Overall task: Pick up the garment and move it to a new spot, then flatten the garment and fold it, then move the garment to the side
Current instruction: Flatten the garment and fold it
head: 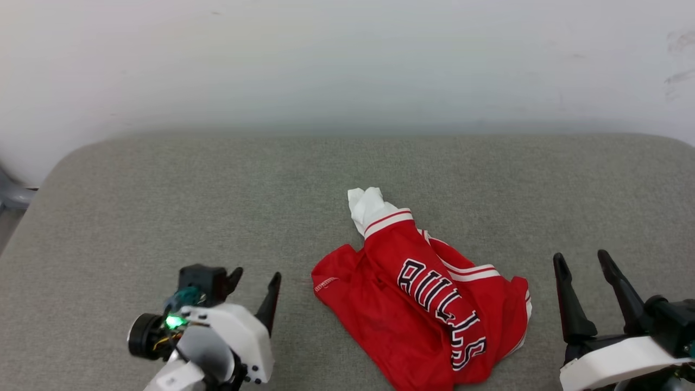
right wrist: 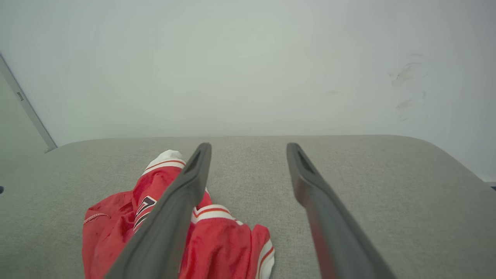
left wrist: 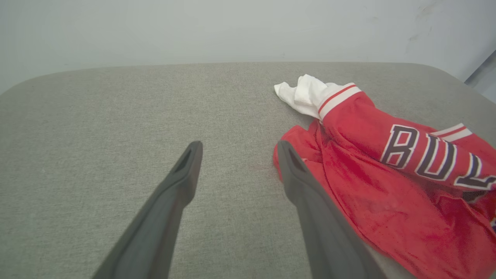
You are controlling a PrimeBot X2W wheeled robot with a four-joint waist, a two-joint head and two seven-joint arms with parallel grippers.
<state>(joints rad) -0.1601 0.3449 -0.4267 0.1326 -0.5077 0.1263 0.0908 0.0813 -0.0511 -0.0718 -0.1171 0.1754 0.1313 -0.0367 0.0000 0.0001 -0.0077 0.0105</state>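
Note:
The garment lies crumpled on the grey cushioned surface, near the front middle. It is bright red with a white sleeve end poking up at its far side, striped trim and black "BULLS" lettering. My left gripper stands open to the garment's left, a short way from its edge; in the left wrist view that gripper has the garment just right of its right finger. My right gripper stands open to the garment's right. In the right wrist view my right gripper is empty, with the garment partly behind its left finger.
A pale wall rises behind the surface's rounded far edge. The surface drops off at its left corner, where a grey object shows. Bare fabric stretches to the left and behind the garment.

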